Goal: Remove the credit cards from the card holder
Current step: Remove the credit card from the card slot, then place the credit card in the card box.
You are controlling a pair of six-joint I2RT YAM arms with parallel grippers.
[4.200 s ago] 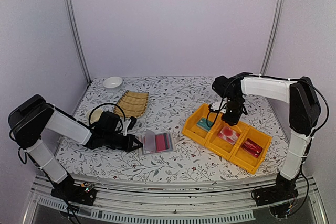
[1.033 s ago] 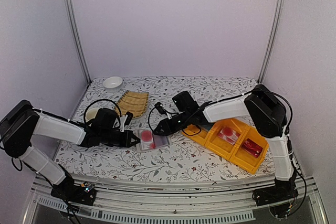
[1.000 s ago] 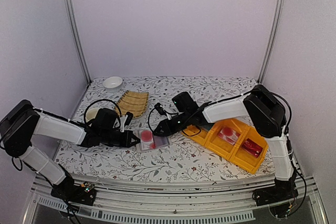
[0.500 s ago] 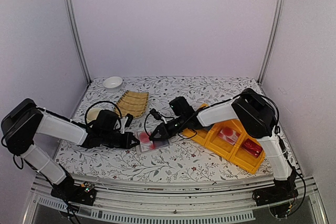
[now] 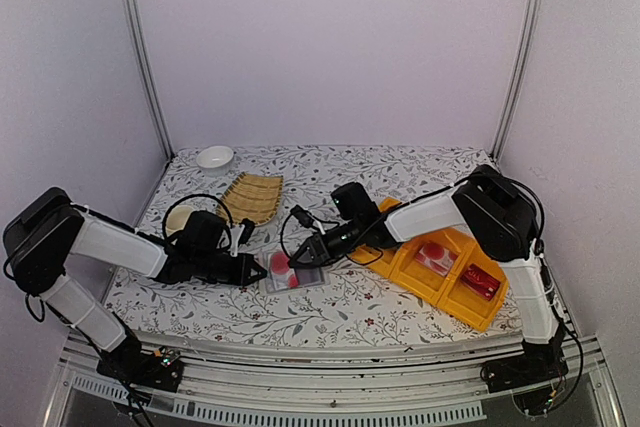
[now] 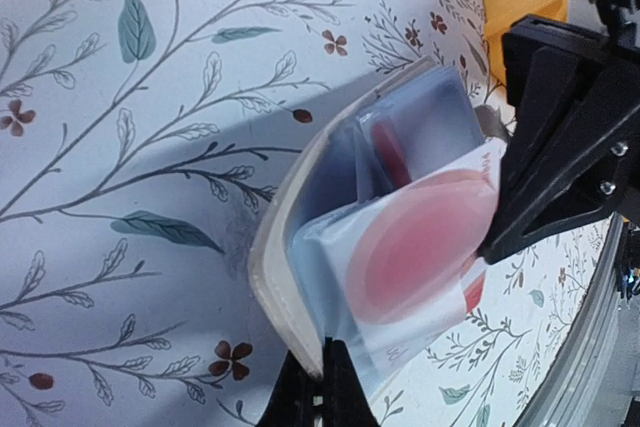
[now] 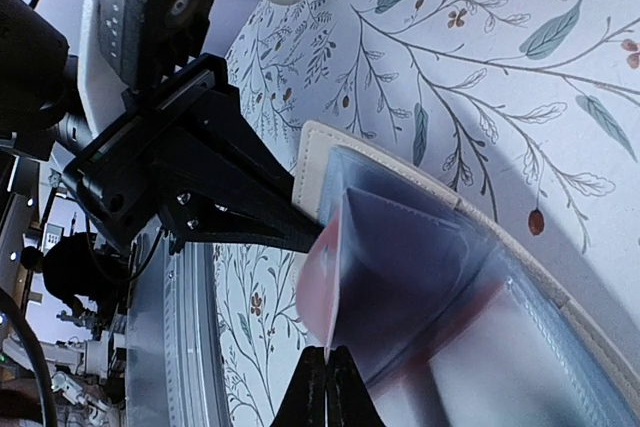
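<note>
My L pincer (image 5: 262, 269) is clamped shut on one beige edge of the card holder (image 5: 312, 278), which lies open on the floral surface (image 5: 340, 177), front-centre, near the yellow tray (image 5: 455, 297). My R pincer (image 5: 299, 260) is pinched shut on the outer edge of the pinkish-white card w/ red circle (image 6: 420, 257). The card's other end sits in the grey-blue lining. The 2 pincers face each other across the holder
</note>
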